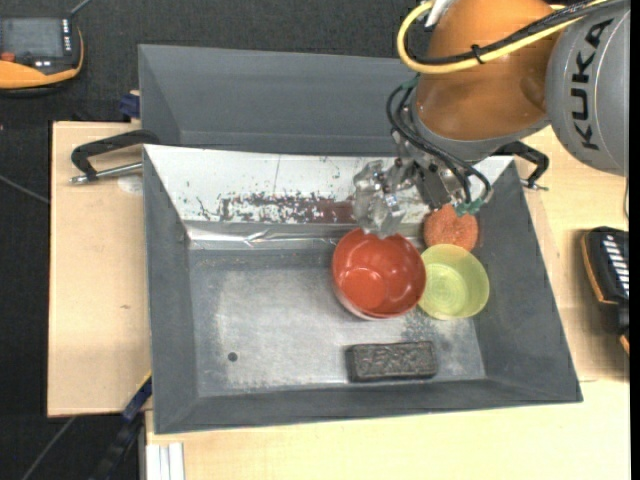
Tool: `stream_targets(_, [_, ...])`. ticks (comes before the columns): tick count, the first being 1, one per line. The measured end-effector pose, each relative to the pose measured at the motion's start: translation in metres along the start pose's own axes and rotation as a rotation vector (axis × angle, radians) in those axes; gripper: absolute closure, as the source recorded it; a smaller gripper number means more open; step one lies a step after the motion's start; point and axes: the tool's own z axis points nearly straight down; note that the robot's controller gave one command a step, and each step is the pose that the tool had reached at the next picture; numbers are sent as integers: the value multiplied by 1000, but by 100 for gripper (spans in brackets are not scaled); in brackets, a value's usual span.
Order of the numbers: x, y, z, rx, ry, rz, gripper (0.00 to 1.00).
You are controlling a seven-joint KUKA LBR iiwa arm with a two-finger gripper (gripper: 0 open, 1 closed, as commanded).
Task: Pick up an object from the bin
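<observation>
- Camera view, nearest: a dark grey rectangular block (391,360) lay flat by the front wall of the bin (170,298).
- Behind it, a red bowl (378,273) sat upright mid-bin, with a yellow-green bowl (455,282) touching its right side.
- An orange round thing (451,229) lay just behind the yellow-green bowl.
- The gripper (383,206) hung at the red bowl's far rim; whether it was apart or together could not be told.
- Farthest, the arm's orange cover (485,63) stood over the back wall.
</observation>
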Motion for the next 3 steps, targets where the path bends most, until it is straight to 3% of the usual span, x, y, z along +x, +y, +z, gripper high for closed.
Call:
stream_targets(1, [2,0,5,-1,9,1,0])
stream_targets(2, [1,-9,86,-2,12,143,0])
stream_targets(3, [11,-60,173,-2,15,243,0])
